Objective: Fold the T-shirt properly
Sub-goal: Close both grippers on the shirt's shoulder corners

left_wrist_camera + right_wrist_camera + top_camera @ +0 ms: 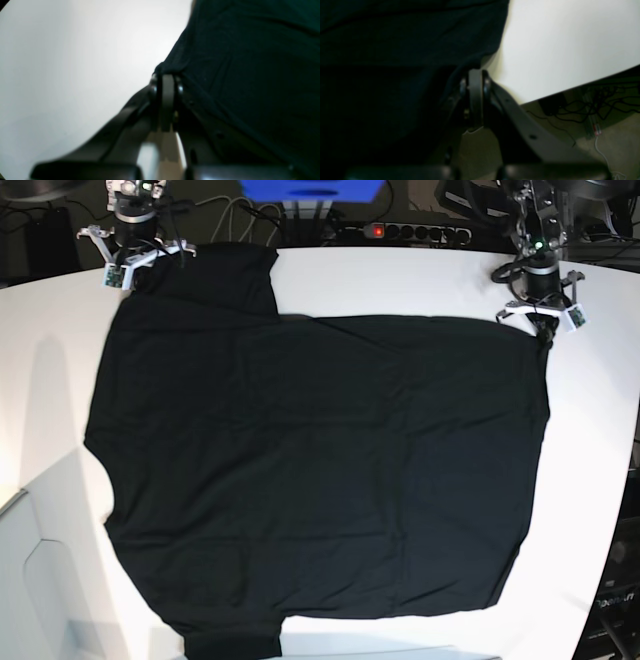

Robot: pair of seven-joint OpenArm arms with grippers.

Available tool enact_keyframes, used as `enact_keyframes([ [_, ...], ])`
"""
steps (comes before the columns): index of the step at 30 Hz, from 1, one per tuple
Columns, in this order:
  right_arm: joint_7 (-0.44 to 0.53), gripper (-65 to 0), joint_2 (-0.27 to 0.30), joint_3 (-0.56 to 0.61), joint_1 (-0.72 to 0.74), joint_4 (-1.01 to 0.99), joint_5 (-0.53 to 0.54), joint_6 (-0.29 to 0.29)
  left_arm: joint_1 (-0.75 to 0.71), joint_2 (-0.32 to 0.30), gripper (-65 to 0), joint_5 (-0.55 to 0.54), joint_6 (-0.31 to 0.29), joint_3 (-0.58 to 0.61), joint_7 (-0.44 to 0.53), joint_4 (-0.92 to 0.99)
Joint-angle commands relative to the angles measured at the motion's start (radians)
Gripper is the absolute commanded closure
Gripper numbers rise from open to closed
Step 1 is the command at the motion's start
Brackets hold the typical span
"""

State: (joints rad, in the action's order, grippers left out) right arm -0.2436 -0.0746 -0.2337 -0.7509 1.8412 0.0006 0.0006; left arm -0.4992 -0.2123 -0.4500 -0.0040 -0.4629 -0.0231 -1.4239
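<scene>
White bench [420, 275] under even light, cables and a power strip along its far edge.

Left gripper [167, 76]: jaws pressed together on a bunched black edge of the T-shirt [250, 75], cloth pinched right at the tips. In the base view it sits at the shirt's far corner on that view's right [545, 328].

Right gripper [475, 72]: jaws likewise closed, a dark fold of T-shirt caught between them, bench edge and floor cables beyond. Base view puts it at the far corner on that view's left [135, 265], near a sleeve.

T-shirt [320, 480]: spread mostly flat across the bench, plain black face up, no print visible, one sleeve toward the far left, another at the near edge.

Judgement: step in hand looks like lifting both far corners to carry them over for a fold. To do it well, raise both arms evenly, keep the held edge taut between them, and lay it onto the opposite edge without dragging the body into wrinkles. Risk: thin pinches may slip.
</scene>
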Motion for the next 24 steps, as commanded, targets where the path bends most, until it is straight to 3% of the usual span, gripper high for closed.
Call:
enact_keyframes([
  [1, 0.020, 0.0, 0.003, -0.002, -0.009, 0.016, -0.004, 0.006, -0.008, -0.009, -0.2, 0.001, -0.001, -0.004, 0.022, -0.016],
  [10, 0.031, 0.0, 0.000, -0.031, -0.029, 0.104, -0.001, 0.009, -0.094, -0.009, 0.0, 0.000, -0.001, -0.006, 0.027, -0.117],
  [14, 0.031, 0.0, -0.008, -0.065, -0.031, 0.142, -0.001, 0.111, -0.118, -0.009, 0.0, 0.000, -0.001, -0.009, 0.028, -0.136],
  [18, 0.011, 0.0, -0.050, -0.103, -0.006, 0.134, -0.003, 0.215, -0.118, -0.009, 0.0, 0.000, -0.001, -0.012, 0.028, -0.125],
  [24, -0.159, 0.0, -0.047, -0.108, 0.054, 0.114, -0.004, 0.229, -0.121, -0.008, 0.0, 0.000, -0.001, -0.006, 0.028, -0.125],
])
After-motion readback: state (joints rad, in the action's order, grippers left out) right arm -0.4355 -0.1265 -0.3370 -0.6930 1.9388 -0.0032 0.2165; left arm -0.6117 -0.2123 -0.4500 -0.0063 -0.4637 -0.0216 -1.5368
